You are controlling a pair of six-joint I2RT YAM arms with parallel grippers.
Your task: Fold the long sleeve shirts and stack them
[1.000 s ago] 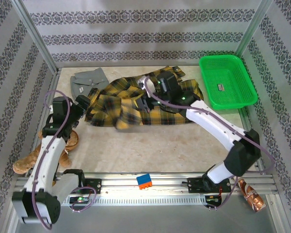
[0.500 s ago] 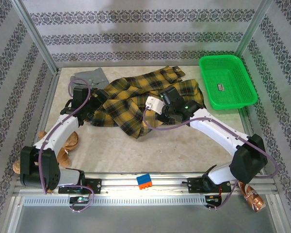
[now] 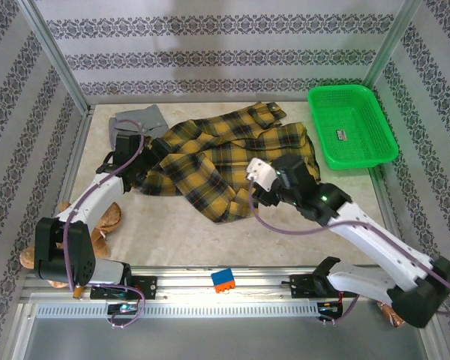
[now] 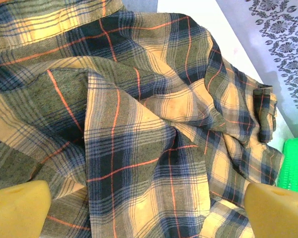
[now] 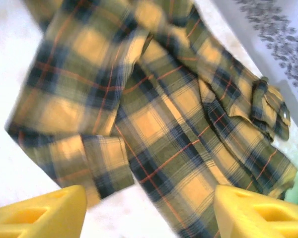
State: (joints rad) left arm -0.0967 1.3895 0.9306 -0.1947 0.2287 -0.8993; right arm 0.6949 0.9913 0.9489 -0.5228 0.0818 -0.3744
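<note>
Top external: crumpled yellow-and-black plaid flannel (image 3: 210,159), thin red lines

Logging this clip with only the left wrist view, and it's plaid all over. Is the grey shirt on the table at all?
Observer: Yes. The grey shirt lies at the far left corner, by the left end of the plaid. They are not stacked.
Operator: Where is the other arm?
Observer: The right arm reaches over the plaid's near edge. Its jaws are open with nothing between them.
Operator: Anything loose near my arm's base?
Observer: A brown toy lies on the table at the near left, beside the left arm.
</note>
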